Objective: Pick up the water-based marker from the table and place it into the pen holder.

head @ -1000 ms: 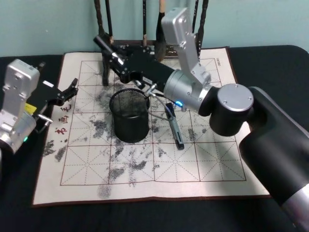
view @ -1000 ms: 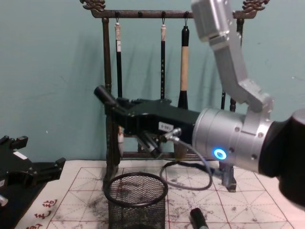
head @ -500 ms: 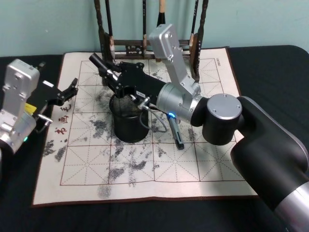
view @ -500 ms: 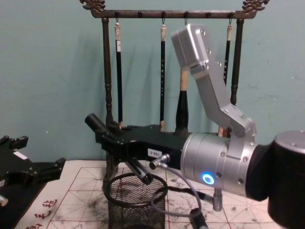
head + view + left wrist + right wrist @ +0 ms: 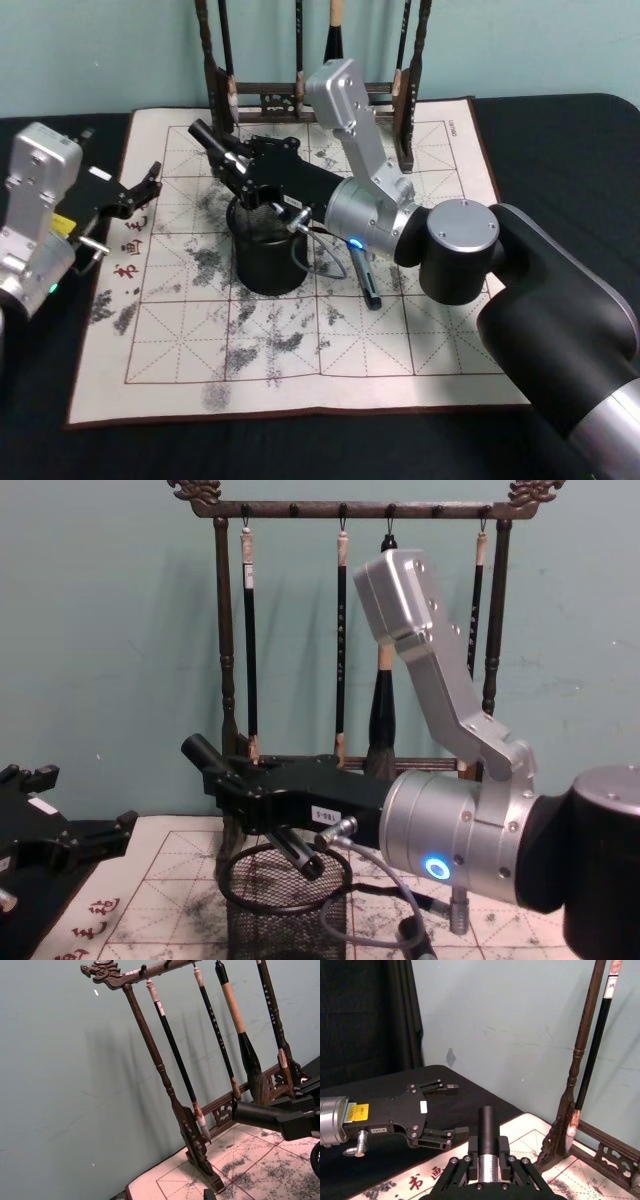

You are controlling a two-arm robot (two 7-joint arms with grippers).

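Marker: we see the black cylindrical water-based marker (image 5: 207, 138) (image 5: 486, 1130) (image 5: 200, 752) (image 5: 252, 1112) with a silver band, held tilted above the table. Its upper end points toward the robot's left and its lower end sits at the mouth of the pen holder. We cannot tell whether that end is below the rim.
Right gripper: we find the right gripper (image 5: 238, 162) (image 5: 487, 1166) (image 5: 238, 778) over the pen holder, its fingers clamped against the marker's middle.
Pen holder: we note the round black wire-mesh pen holder (image 5: 265, 265) (image 5: 285, 920) standing upright near the middle of the mat, directly beneath the held marker.
Left gripper: we see the left gripper (image 5: 140, 188) (image 5: 447, 1110) (image 5: 85, 835) resting at the mat's left edge, well apart from the holder, with its fingers spread and nothing between them.
Second pen: we observe a slim dark pen with a blue section (image 5: 360, 272) lying flat on the mat just to the right of the holder, not touching it.
Mat: we see a cream felt mat (image 5: 300, 350) with a red grid and grey ink stains.
Brush rack: we note a tall dark wooden brush rack with carved ends (image 5: 215, 80) (image 5: 340, 508) (image 5: 150, 1035) (image 5: 585, 1035) at the mat's far edge, with brushes hanging from it.
Table: we see a black table (image 5: 560, 130) under the mat.
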